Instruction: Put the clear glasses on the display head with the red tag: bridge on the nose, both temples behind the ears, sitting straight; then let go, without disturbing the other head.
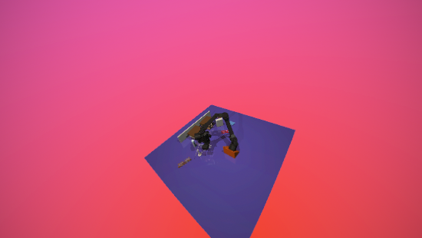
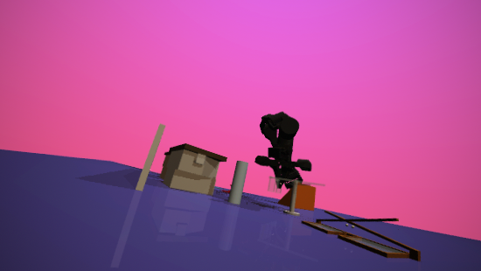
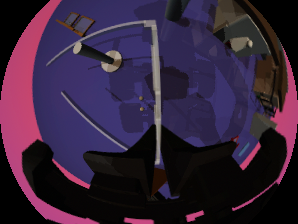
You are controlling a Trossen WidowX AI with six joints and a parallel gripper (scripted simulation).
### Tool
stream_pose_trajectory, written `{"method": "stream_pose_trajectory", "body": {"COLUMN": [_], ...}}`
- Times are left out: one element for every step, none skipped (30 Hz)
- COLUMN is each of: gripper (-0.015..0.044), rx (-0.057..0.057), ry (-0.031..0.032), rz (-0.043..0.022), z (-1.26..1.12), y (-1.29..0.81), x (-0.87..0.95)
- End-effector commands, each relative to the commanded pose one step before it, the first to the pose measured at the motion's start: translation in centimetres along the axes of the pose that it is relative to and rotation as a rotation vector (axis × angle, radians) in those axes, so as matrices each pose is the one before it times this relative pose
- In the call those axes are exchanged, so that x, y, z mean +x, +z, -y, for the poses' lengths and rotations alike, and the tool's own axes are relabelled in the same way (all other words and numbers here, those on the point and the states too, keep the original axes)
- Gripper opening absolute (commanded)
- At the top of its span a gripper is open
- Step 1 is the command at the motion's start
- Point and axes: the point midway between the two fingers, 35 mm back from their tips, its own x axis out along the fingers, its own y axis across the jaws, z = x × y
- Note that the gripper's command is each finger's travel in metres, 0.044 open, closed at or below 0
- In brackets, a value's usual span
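The clear glasses (image 2: 312,184) (image 3: 156,75) are in my gripper (image 2: 281,185) (image 3: 156,127), which is shut on their front frame. They are off the table, with both temples spread open toward the left in the wrist view. They are beside and above a thin post, away from the heads. A beige display head (image 2: 192,172) with a dark brown top stands left in the exterior view. Two brown head tops (image 1: 195,131) (image 1: 206,120) show in the top view. A small red item (image 1: 225,131) lies near the arm; I cannot tell which head has the red tag.
The thin post (image 2: 294,197) has a round base (image 3: 111,61). A grey cylinder (image 2: 238,183) (image 3: 175,7) stands between post and heads. Brown glasses (image 2: 372,247) (image 3: 75,22) lie past the post. A long panel (image 2: 150,157) stands behind the heads. A white box (image 1: 219,122) is near the arm.
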Motion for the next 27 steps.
{"method": "stream_pose_trajectory", "body": {"gripper": [0.0000,0.0000,0.0000,0.0000,0.0000,0.0000,0.0000,0.0000,0.0000,0.0000,0.0000,0.0000,0.0000,0.0000,0.0000,0.0000,0.0000,0.0000,0.0000,0.0000,0.0000,0.0000,0.0000,0.0000,0.0000,0.0000,0.0000], "rx": [-0.0027,0.0000,0.0000,0.0000,0.0000,0.0000,0.0000,0.0000,0.0000,0.0000,0.0000,0.0000,0.0000,0.0000,0.0000,0.0000,0.0000,0.0000,0.0000,0.0000,0.0000,0.0000,0.0000,0.0000,0.0000,0.0000,0.0000], "ry": [-0.00335,0.00000,0.00000,0.00000,0.00000,0.00000,0.00000,0.00000,0.00000,0.00000,0.00000,0.00000,0.00000,0.00000,0.00000,0.00000,0.00000,0.00000,0.00000,0.00000,0.00000,0.00000,0.00000,0.00000,0.00000,0.00000,0.00000], "rz": [-0.00205,0.00000,0.00000,0.00000,0.00000,0.00000,0.00000,0.00000,0.00000,0.00000,0.00001,0.00001,0.00002,0.00002,0.00002,0.00003,0.00003,0.00003,0.00003,0.00003,0.00003,0.00003,0.00003,0.00003,0.00003,0.00003,0.00003], "z": [0.060,0.000,0.000,0.000,0.000,0.000,0.000,0.000,0.000,0.000,0.000,0.000,0.000,0.000,0.000,0.000,0.000,0.000,0.000,0.000,0.000,0.000,0.000,0.000,0.000,0.000,0.000], "y": [-0.069,0.006,0.000,0.000,0.000,0.000,0.000,0.000,0.000,0.010,0.018,0.027,0.036,0.045,0.051,0.054,0.055,0.055,0.055,0.055,0.055,0.055,0.055,0.055,0.055,0.055,0.055], "x": [0.053,0.000,0.000,0.000,0.000,0.000,0.000,0.000,0.000,0.000,0.000,-0.001,-0.001,-0.001,-0.001,-0.001,-0.001,-0.001,-0.001,-0.001,-0.001,-0.001,0.000,0.000,0.000,0.000,0.000]}}
